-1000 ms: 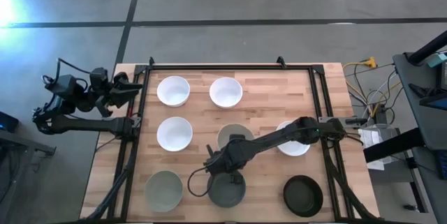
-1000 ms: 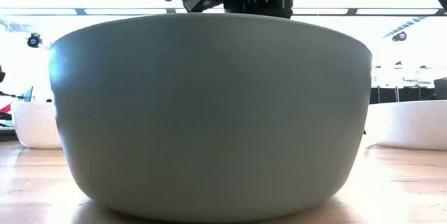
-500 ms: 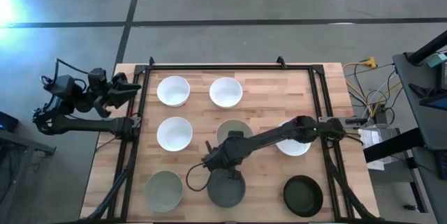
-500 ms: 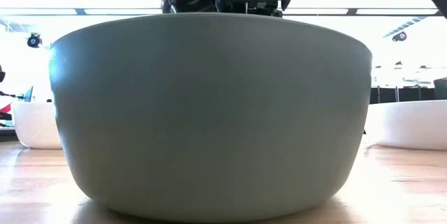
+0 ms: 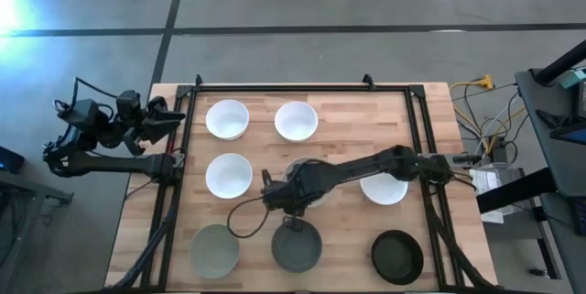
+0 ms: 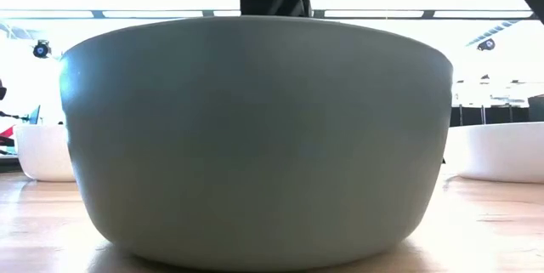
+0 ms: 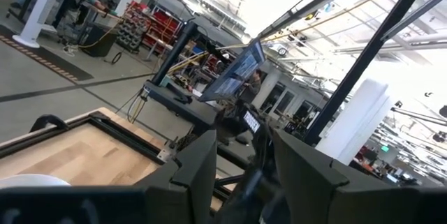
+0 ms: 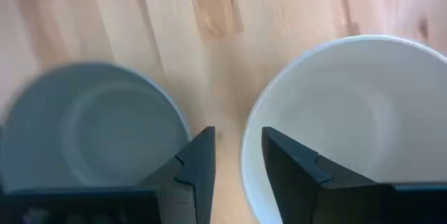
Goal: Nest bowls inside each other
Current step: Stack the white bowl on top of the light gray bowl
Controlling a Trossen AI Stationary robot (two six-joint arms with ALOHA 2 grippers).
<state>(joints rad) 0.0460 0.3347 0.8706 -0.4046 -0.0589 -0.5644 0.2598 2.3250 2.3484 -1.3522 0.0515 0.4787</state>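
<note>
While the left gripper (image 5: pixel 174 115) is parked off the table's left edge, fingers apart, the right gripper (image 5: pixel 275 191) is held open and empty above bare wood between a light grey bowl (image 8: pixel 349 123) and a matte grey bowl (image 8: pixel 87 133). Both bowls appear empty.

Open right pincer (image 8: pixel 237 158), grey bowl (image 8: pixel 91 130), light grey bowl (image 8: pixel 349 119), wooden table (image 8: pixel 209 15)
</note>
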